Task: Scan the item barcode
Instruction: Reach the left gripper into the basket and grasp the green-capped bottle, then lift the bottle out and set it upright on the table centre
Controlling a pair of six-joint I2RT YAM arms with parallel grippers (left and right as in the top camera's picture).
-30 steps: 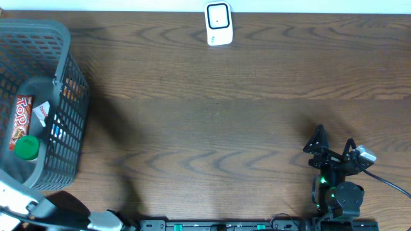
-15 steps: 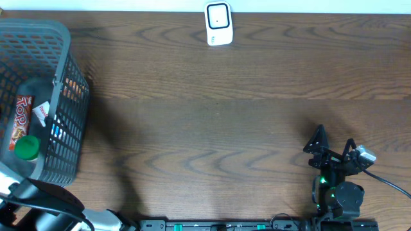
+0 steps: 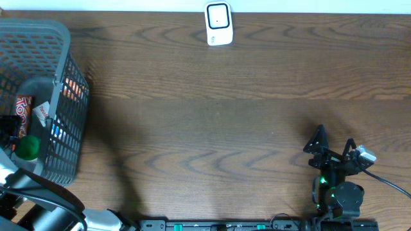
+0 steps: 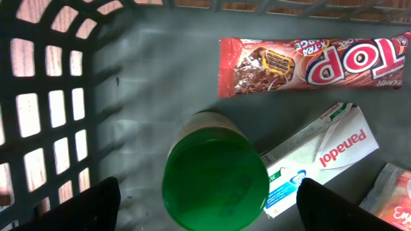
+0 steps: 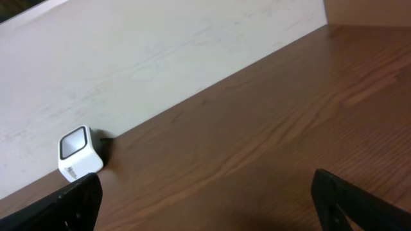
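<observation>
a: entry one, left pincer (image 4: 215,212): we log it wide open, nothing held, both fingers hanging inside the basket (image 4: 45,96).
b: and directly beneath it?
a: entry two, green-capped bottle (image 4: 215,183): upright on the basket floor, long axis pointing straight up at the pincer. the round cap sits centred between the two fingers with a gap on either side. we see no contact.
b: neighbours, working outward?
a: entry three, panadol box (image 4: 324,154): lying flat just beside the bottle, long axis slanted. whether it touches the bottle's base we cannot tell. entry four, top chocolate bar (image 4: 311,61): flat, beyond the bottle, long axis running the same way as the line between the fingers. entry five, red-and-white packet (image 4: 393,192): at the frame edge, mostly cut off.
b: which do we take as the item?
a: our judgement is the bottle, since it sits squarely under the open pincer. a straight descent should put the fingers around the cap. we see no barcode from above.
b: and where must it go?
a: entry six, scanner (image 3: 218,24): at the far edge of the tabletop (image 3: 225,128), well apart from the basket, toward our right. entry seven, right pincer (image 3: 334,144): fully open and empty over the near right of the tabletop, well apart from the basket. we mark the left arm as by far the nearer to the bottle.
</observation>
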